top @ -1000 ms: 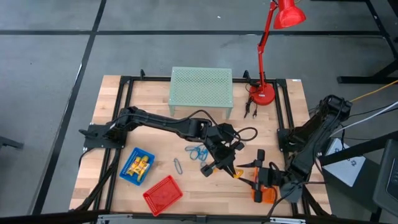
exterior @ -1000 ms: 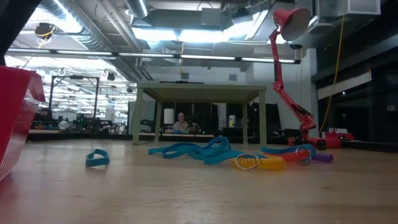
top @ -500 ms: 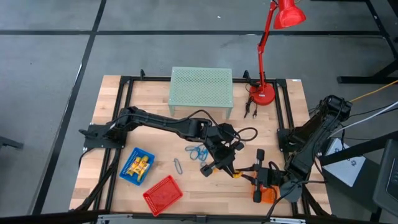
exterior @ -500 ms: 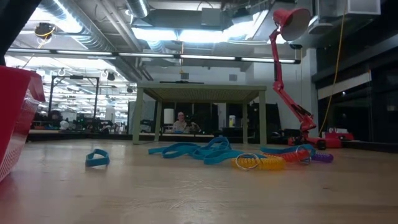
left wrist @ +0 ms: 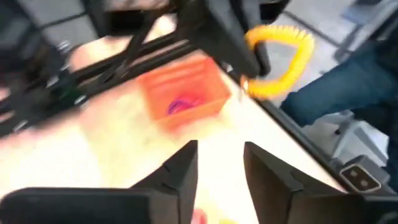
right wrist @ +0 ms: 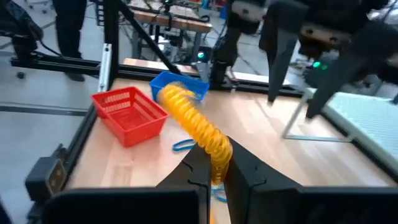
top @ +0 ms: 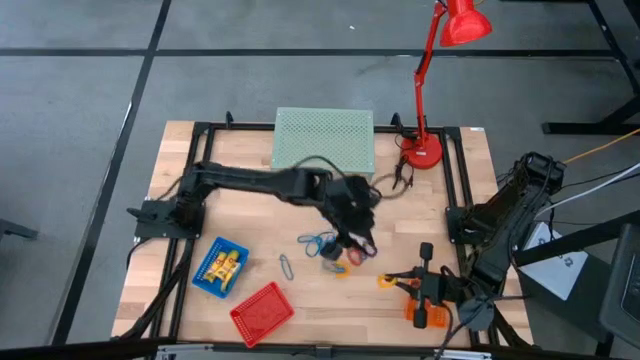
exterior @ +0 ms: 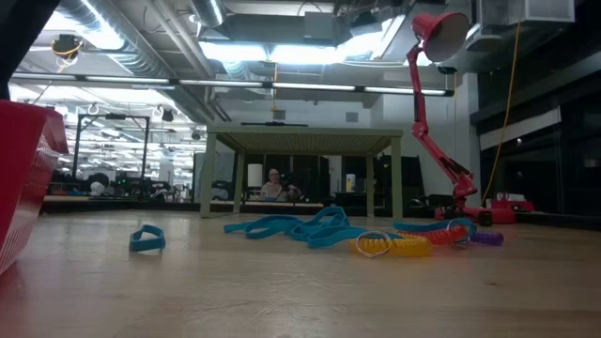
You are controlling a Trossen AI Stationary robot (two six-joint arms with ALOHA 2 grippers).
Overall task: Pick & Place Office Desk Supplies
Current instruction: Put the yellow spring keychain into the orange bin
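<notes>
My right gripper [top: 392, 283] is shut on a yellow coil ring [right wrist: 193, 121] near the table's near right, just beside the orange basket [top: 425, 315], which holds a purple ring [left wrist: 181, 104]. My left gripper [top: 352, 248] hovers open over the middle of the table above a pile of supplies: blue loops [top: 318, 243] and a red ring [top: 357, 256]. Another blue loop [top: 287, 266] lies apart on the wood. In the low view, blue loops [exterior: 300, 228] and a yellow coil [exterior: 394, 246] rest flat on the table. My right gripper pinches the yellow coil ring between its two fingers at the part of the loop nearest them [right wrist: 216, 152]. The fingers lie about level and point toward the table's left. The rest of the coil [left wrist: 280, 59] sticks out beyond the fingertips, clear of the table.
A blue basket [top: 220, 265] with yellow pieces and a red basket [top: 262, 312] stand at the near left. A green mesh stand [top: 323, 140] and a red desk lamp [top: 425, 150] are at the far edge. A person's legs show beyond the table's near side.
The yellow coil ring has passed from my left gripper to my right one. My right gripper has closed in and taken hold of it. My left gripper has let go and drawn back toward the table's far left, over the pile of loops.
</notes>
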